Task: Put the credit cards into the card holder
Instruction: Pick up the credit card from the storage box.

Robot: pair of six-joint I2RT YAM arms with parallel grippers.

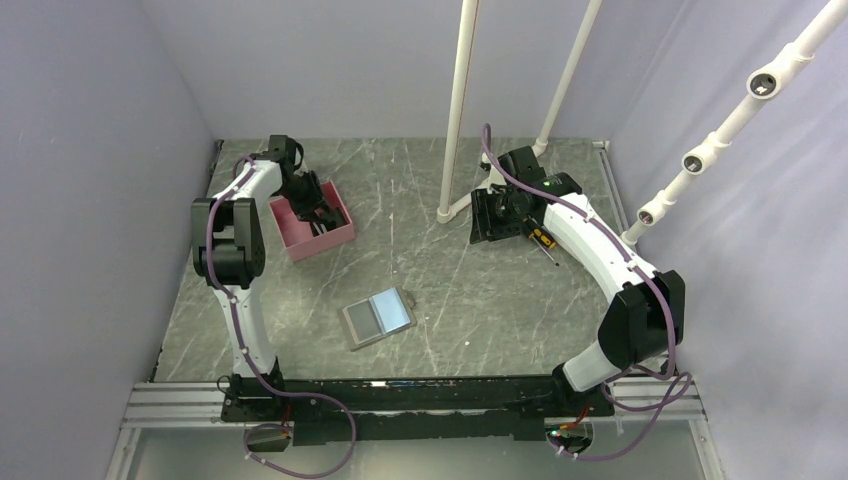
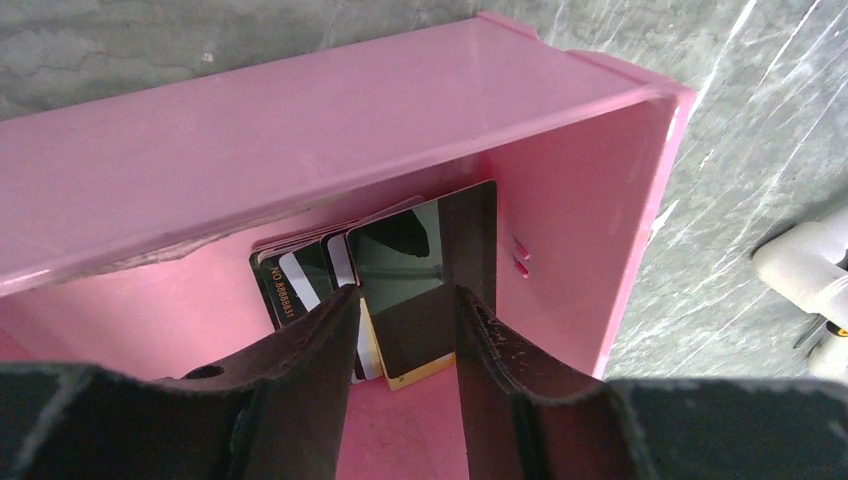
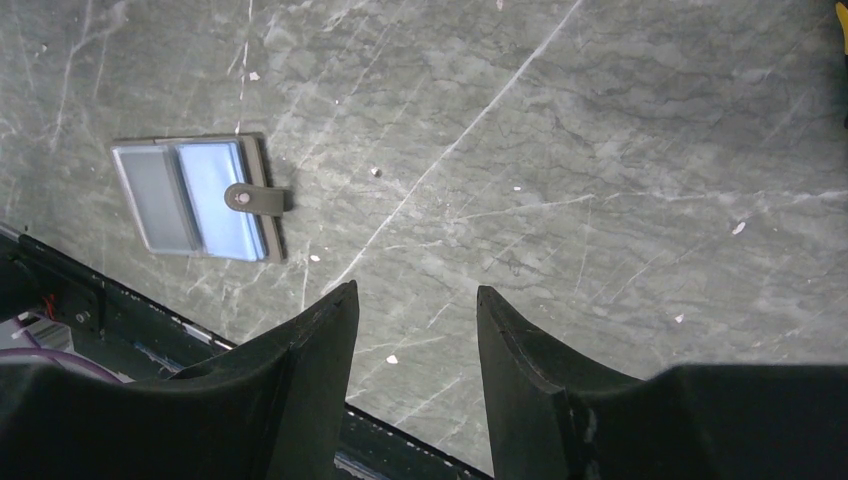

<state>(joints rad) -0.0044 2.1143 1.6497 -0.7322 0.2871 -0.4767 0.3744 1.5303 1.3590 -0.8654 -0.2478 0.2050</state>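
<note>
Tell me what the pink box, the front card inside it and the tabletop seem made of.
Pink box: likely moulded plastic, smooth with soft sheen. Front card: probably glossy black plastic, mirror-like reflections, thin gold edge. Tabletop: grey marble-look surface with white veins; stone or laminate, cannot tell.

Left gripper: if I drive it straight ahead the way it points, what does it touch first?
Probably the glossy black card, leaning on the other cards at the far wall of the pink box; the left gripper lines up with it. Depth is unclear.
</note>
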